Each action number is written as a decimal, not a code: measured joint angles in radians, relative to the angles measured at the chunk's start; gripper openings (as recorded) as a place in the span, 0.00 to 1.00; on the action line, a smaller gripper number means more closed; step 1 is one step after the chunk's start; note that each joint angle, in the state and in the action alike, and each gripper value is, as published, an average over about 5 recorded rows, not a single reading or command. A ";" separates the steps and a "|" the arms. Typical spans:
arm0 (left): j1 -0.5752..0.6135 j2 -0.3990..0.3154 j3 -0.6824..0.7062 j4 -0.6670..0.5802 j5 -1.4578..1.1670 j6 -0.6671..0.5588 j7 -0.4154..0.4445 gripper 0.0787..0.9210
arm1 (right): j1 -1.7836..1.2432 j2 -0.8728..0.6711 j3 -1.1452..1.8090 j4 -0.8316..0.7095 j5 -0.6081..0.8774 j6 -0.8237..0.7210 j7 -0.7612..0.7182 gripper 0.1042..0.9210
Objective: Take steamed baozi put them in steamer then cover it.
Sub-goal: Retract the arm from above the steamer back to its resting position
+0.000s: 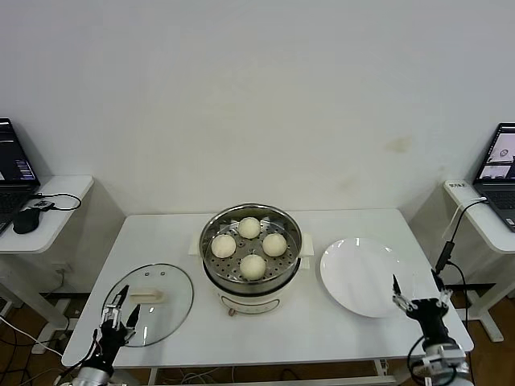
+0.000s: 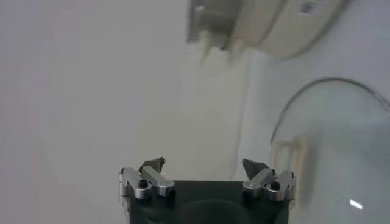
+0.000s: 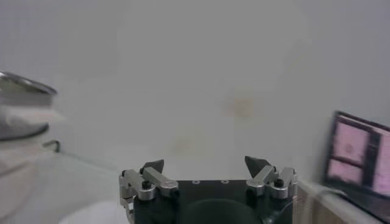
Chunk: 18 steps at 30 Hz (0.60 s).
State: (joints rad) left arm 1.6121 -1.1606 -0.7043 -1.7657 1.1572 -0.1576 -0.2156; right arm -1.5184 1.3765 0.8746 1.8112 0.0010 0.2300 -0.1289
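Observation:
Several cream-white steamed baozi point(image 1: 253, 266) lie inside the shiny steel steamer point(image 1: 211, 261), which stands mid-table on its cream base. The glass cover point(image 1: 169, 310) with its cream handle point(image 1: 147, 296) lies flat on the table to the steamer's left. My left gripper point(image 1: 125, 310) hovers open over the cover's near edge, just short of the handle, holding nothing. In the left wrist view the cover point(image 2: 332, 140) shows beside the open left gripper point(image 2: 203, 163). My right gripper point(image 1: 406, 296) is open and empty at the white plate's near right edge; the right wrist view shows it point(image 3: 204, 161) the same way.
A flat white plate point(image 1: 358, 277) lies right of the steamer. Side desks with laptops point(image 1: 500, 157) and cables flank the table; a mouse point(image 1: 26, 219) sits on the left desk. The wall stands close behind the table.

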 measured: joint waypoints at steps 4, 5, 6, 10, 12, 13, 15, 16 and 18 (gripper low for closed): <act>-0.031 0.019 0.012 0.044 0.050 -0.002 0.011 0.88 | -0.022 0.022 0.021 -0.004 -0.016 0.015 0.004 0.88; -0.039 0.023 0.015 0.054 0.060 -0.002 0.013 0.88 | -0.026 0.027 0.024 -0.005 -0.020 0.017 0.004 0.88; -0.047 0.026 0.018 0.064 0.069 -0.003 0.014 0.88 | -0.029 0.031 0.027 -0.006 -0.024 0.020 0.005 0.88; -0.078 0.037 0.030 0.100 0.099 -0.005 0.018 0.88 | -0.042 0.046 0.033 -0.009 -0.038 0.029 0.007 0.88; -0.094 0.041 0.036 0.116 0.111 -0.005 0.021 0.88 | -0.047 0.052 0.036 -0.011 -0.044 0.034 0.008 0.88; -0.102 0.042 0.039 0.123 0.117 -0.005 0.023 0.88 | -0.049 0.054 0.037 -0.013 -0.047 0.036 0.008 0.88; -0.118 0.044 0.045 0.138 0.127 -0.006 0.025 0.88 | -0.052 0.058 0.038 -0.017 -0.053 0.040 0.008 0.88; -0.126 0.045 0.048 0.145 0.132 -0.007 0.026 0.88 | -0.054 0.059 0.039 -0.019 -0.055 0.042 0.009 0.88; -0.143 0.045 0.054 0.160 0.141 -0.009 0.027 0.88 | -0.056 0.062 0.040 -0.023 -0.060 0.045 0.009 0.88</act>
State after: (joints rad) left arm 1.4686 -1.1155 -0.6504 -1.6057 1.2986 -0.1666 -0.1890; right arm -1.5747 1.4381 0.9145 1.7885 -0.0593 0.2751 -0.1200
